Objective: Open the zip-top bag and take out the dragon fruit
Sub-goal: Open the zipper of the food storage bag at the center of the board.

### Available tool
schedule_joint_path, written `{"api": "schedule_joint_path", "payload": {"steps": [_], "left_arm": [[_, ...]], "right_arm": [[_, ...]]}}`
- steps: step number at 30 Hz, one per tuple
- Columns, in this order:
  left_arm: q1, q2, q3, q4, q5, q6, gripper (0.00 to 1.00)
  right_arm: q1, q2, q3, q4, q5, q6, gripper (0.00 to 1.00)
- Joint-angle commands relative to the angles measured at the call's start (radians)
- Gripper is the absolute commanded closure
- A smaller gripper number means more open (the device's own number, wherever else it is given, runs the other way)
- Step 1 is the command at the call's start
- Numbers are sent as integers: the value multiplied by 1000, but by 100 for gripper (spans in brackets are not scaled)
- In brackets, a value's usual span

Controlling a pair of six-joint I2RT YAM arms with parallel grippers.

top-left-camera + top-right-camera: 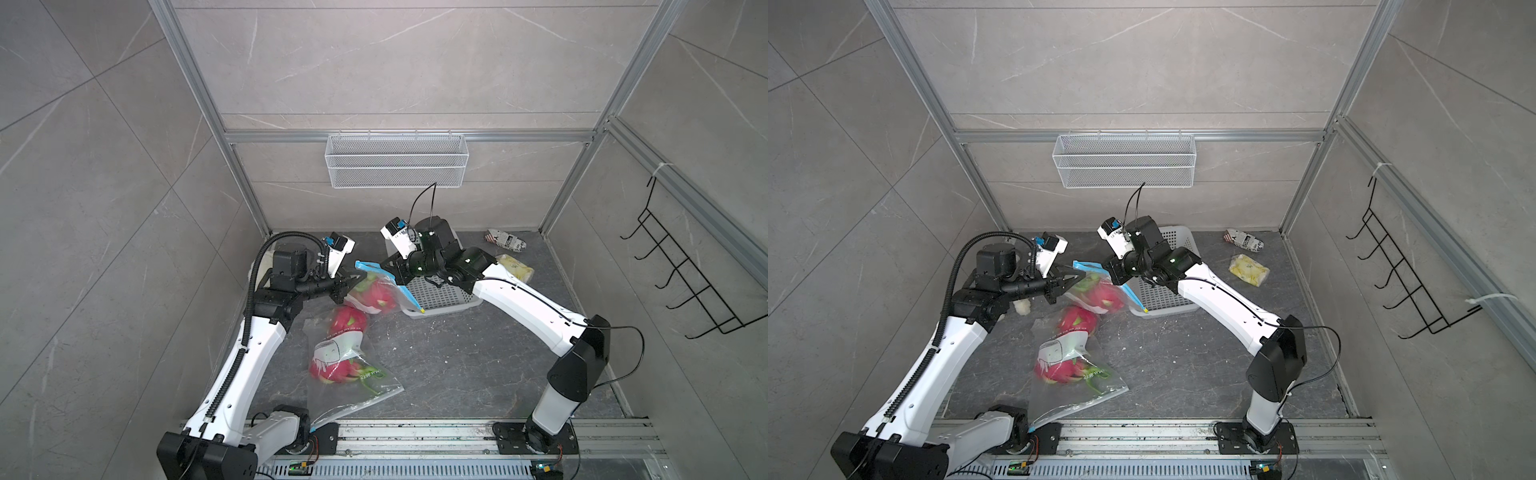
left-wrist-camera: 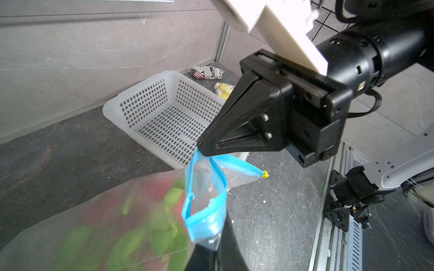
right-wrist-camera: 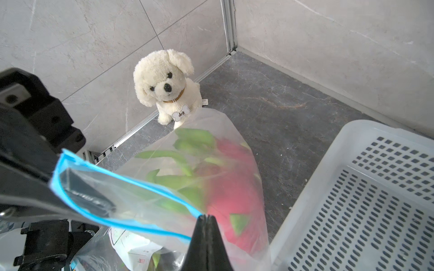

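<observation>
Seal of zip-top bag [image 1: 405, 291] pinched by closed left end effector [image 1: 356, 277] and closed right end effector [image 1: 385, 267]; presumably to part it.

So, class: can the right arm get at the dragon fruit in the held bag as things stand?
Probably not. The right gripper is shut on the bag's blue zip edge, the left gripper pinches it too, and the dragon fruit sits inside the plastic.
</observation>
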Motion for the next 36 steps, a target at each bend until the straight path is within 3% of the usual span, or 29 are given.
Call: {"api": "schedule_joint_path", "payload": {"steps": [1,5,8,12,17,21,30,36], "left_arm": [[-1,8,66,51,2,-29,100],[-1,35,82,66,-40,-67,100],[-1,51,94,60,-44,-64,100],[-1,56,106,43,-23,-51,100],[-1,48,105,47,17,-49,100],[-1,42,108,21,24,-32,100],[-1,26,102,1,61,6,100],[-1,20,94,12,62,1,100]], "right_arm": [[14,3,-21,-4,-29,-20,100],[38,-38,-77,13,30,-54,98],[39,-64,-108,23,28,-67,77],[39,-85,-131,35,46,-63,72],[18,-47,-94,27,65,-34,79],[-30,-52,-92,62,-5,27,74],[-73,-2,-51,83,-102,127,73],[-58,37,-29,71,-126,122,87]]}}
